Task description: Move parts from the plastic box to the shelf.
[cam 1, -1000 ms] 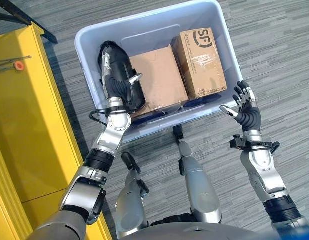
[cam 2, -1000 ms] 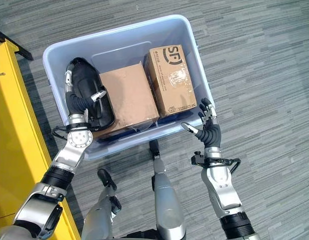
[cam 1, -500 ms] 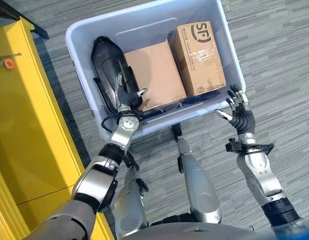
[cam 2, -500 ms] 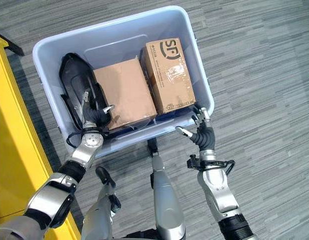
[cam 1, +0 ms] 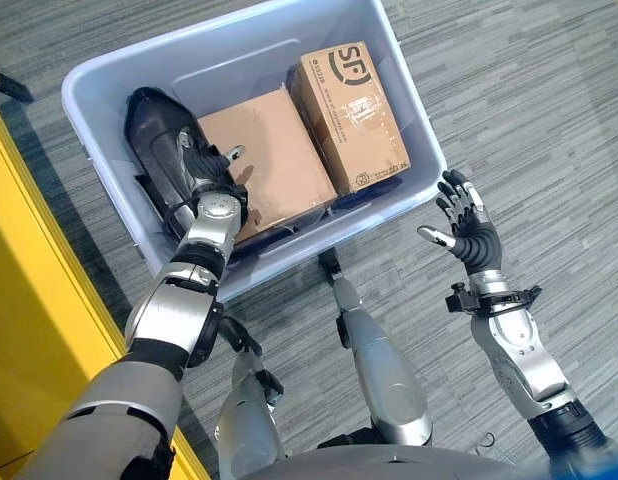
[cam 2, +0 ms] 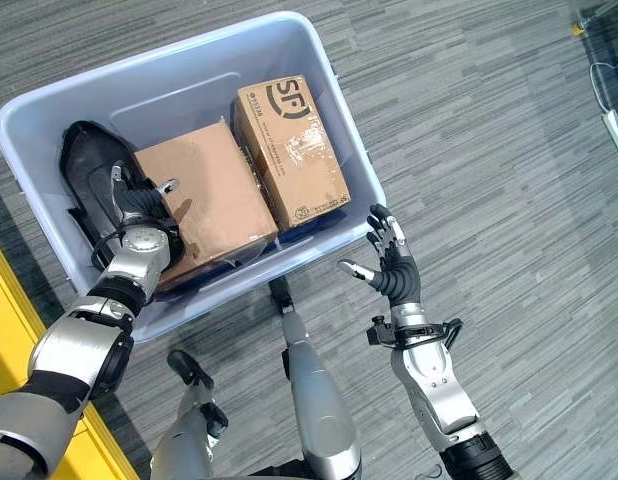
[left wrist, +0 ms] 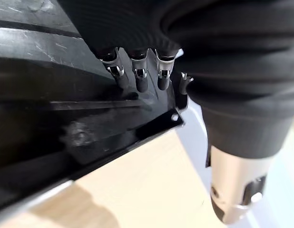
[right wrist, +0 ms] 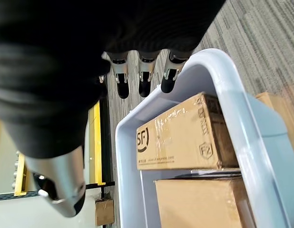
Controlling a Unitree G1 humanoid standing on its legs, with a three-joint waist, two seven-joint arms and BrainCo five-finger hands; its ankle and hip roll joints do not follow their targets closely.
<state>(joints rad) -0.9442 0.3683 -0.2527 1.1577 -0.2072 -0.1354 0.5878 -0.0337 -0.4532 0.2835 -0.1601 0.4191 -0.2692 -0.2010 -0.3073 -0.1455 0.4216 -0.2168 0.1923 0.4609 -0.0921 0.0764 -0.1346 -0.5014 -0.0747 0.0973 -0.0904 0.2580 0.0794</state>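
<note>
A pale blue plastic box (cam 1: 109,70) stands on the grey striped carpet floor (cam 1: 529,120). Inside it lie a black moulded plastic part (cam 1: 154,140), a plain brown cardboard box (cam 1: 269,165) beside it, and a taped brown cardboard box (cam 1: 354,115) with a black printed logo and small print too small to read. The left hand (cam 1: 204,175) is moving down at the black part, fingers extended. The right hand (cam 1: 467,228) hovers outside the box's near corner, fingers spread, holding nothing. A yellow shelf (cam 1: 29,300) stands at the left
</note>
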